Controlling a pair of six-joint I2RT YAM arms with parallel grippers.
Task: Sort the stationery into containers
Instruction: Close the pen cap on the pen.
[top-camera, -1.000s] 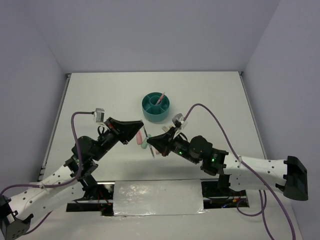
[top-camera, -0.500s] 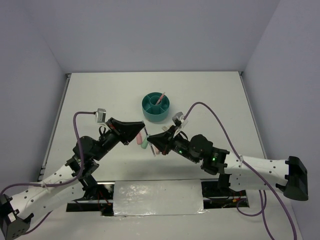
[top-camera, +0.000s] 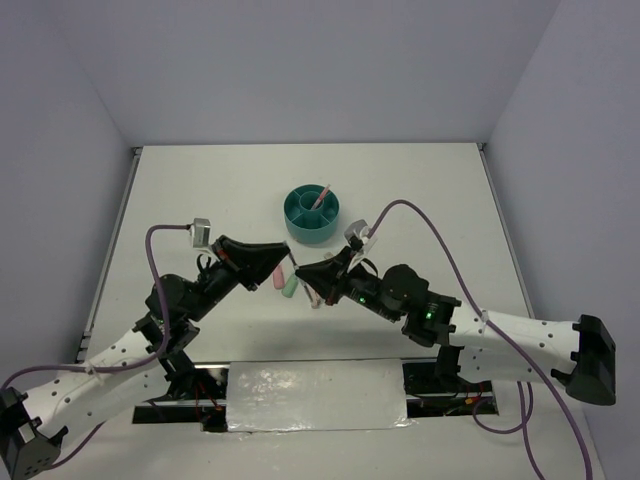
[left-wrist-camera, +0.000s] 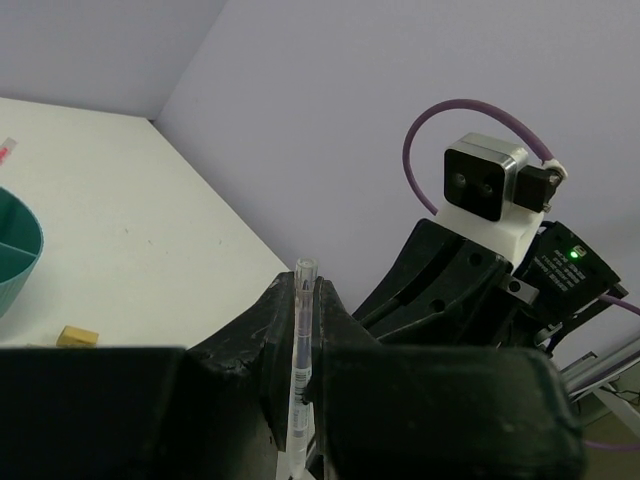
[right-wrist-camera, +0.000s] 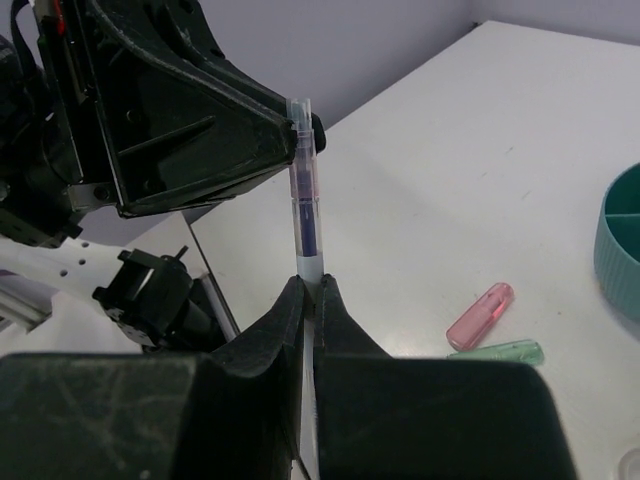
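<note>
Recorded one white table (top-camera: 200, 190), enclosed on three sides by plain pale lavender walls (top-camera: 300, 70). Noted one crinkled silvery sheet (top-camera: 315, 395) at the near edge, between the two arm bases. Counted two arms, each trailing one purple cable (top-camera: 420, 215).

Found the left gripper (top-camera: 286, 262) and the right gripper (top-camera: 300, 271) meeting tip to tip above the table, nearer than the organiser. Found the right gripper clenched on the middle of the thin grey pen (right-wrist-camera: 303, 200), held upright. Found the left gripper pinched on the same pen near its upper end, with the cap end poking out past the fingers (left-wrist-camera: 340, 330).

Counted two capsules lying side by side on the table beneath the grippers: one pink capsule (right-wrist-camera: 480, 313) and one pale-green capsule (right-wrist-camera: 495, 352). Logged one small yellowish piece (left-wrist-camera: 78, 336) on the table near the organiser.

Recorded one round teal organiser (top-camera: 296, 222) farther back, mid-table, with one thin pink pen (top-camera: 320, 196) leaning in it. Found it in the central round compartment. Totalled two pens.
</note>
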